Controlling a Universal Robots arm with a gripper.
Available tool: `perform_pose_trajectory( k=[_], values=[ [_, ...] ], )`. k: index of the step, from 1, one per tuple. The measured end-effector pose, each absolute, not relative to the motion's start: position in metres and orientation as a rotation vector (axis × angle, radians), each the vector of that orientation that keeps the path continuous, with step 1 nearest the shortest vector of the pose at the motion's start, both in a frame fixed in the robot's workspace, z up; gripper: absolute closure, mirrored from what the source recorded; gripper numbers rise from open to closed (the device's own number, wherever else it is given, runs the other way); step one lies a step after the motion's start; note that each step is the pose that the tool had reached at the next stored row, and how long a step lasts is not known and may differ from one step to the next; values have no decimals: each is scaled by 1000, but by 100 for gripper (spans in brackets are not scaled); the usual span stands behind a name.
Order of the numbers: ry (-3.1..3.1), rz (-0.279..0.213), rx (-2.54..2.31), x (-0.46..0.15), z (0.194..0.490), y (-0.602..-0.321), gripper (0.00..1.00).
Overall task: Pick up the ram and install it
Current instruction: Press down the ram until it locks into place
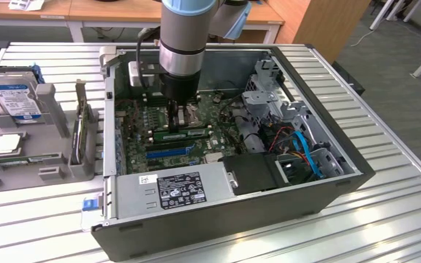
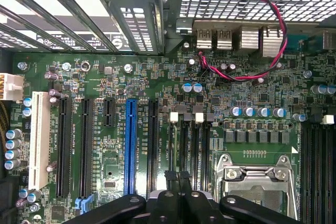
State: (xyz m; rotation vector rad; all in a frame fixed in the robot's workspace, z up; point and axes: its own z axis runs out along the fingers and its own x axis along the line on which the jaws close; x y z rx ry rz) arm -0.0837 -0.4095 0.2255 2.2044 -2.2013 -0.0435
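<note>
Gripper (image 2: 178, 203) is clenched shut, down inside the case (image 1: 328, 186) above the motherboard (image 2: 157, 93). Ram (image 1: 181, 133), a green stick, is at that board near the blue slot (image 1: 168, 152), held between the gripper's fingertips.

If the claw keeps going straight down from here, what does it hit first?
Probably the ram slots on the motherboard; the shut claw holds the ram at them, though the remaining gap is unclear.
</note>
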Motion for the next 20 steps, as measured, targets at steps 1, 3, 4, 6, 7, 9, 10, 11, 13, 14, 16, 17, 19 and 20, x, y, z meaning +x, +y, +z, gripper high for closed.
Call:
perform_pose_trajectory(
  k=[1,3,4,6,7,9,10,11,13,14,16,17,19,20],
  values=[
    [-2201,-44,2204,-84,225,-410,90],
    [-2201,-44,2204,-84,225,-410,90],
    [-2201,-44,2204,-84,225,-410,90],
    [-2201,-43,2204,-84,225,-410,90],
    [-2201,-44,2204,-84,225,-410,90],
    [-2201,-44,2204,-84,225,-410,90],
    [-2201,-43,2204,-84,225,-410,90],
    [-2201,-44,2204,-84,225,-410,90],
    [-2201,-44,2204,-84,225,-410,90],
    [-2201,-44,2204,-84,224,-410,90],
    [-2201,-44,2204,-84,224,-410,90],
    [-2201,-44,2204,-84,224,-410,90],
    [-2201,-44,2204,-84,224,-410,90],
    [-2201,-44,2204,-84,224,-410,90]
  ],
)
